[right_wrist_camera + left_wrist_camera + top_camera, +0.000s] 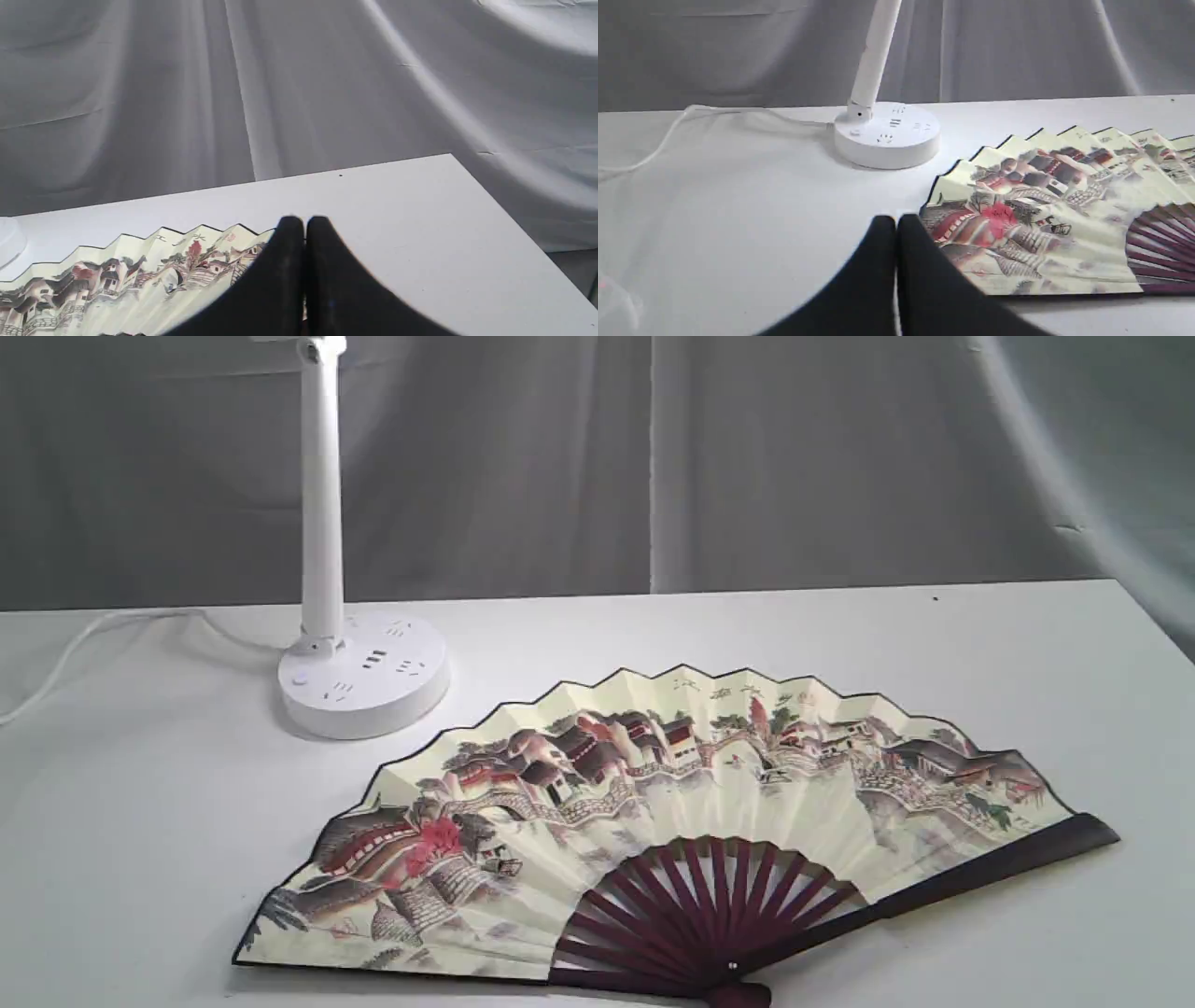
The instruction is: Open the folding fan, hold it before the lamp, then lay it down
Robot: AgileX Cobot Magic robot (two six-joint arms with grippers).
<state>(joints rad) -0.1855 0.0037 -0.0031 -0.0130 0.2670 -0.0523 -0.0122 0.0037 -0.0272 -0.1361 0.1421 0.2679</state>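
The folding fan (672,831) lies spread flat on the white table (840,625), painted side up, maroon ribs fanning from the pivot at the near edge. Behind its left end stands the lamp (362,681), a white round base with sockets and a slim upright post; its head is cut off by the frame. No arm shows in the exterior view. In the left wrist view my left gripper (895,220) is shut and empty, above the table near the fan (1041,210) and the lamp (887,135). My right gripper (304,220) is shut and empty over the fan's (140,270) other end.
The lamp's white cord (84,644) trails off to the left along the table's back. A grey cloth backdrop (747,457) hangs behind the table. The table's right edge (509,219) drops off close to the right gripper.
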